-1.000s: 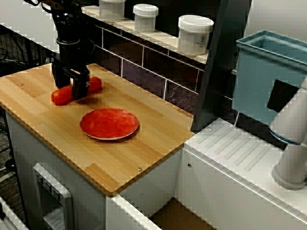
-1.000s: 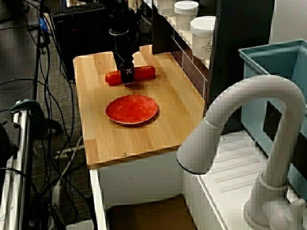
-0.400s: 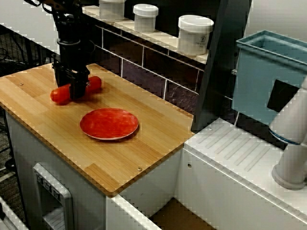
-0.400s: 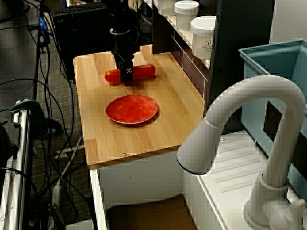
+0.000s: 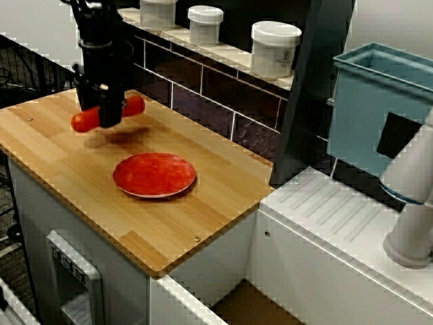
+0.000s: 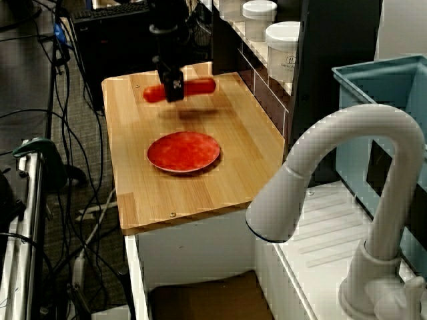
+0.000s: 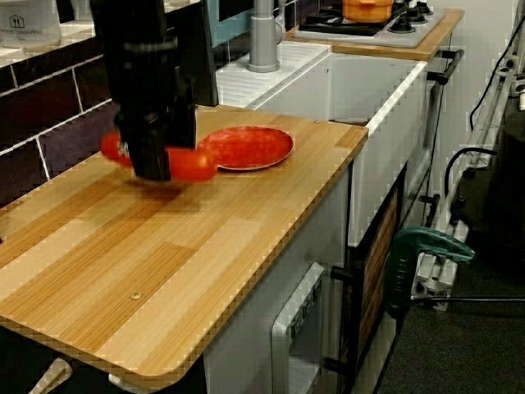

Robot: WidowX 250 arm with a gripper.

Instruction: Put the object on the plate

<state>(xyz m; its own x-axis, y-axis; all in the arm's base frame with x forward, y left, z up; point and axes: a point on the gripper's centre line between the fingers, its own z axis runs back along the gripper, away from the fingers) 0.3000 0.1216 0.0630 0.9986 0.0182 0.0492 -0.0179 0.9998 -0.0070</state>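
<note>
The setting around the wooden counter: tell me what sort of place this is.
Most likely a mock kitchen set up for robot trials. A white faucet arches beside the wooden counter, a stove carries an orange pot, and white jars line a tiled ledge. Loose cables hint at a lab.

You could not see the middle of the object (image 5: 82,120) — the gripper (image 5: 108,112) covered it in every view, and the fingertips were lost against its dark body. The arm above ran off the top edge, and the object looked blurred.
</note>
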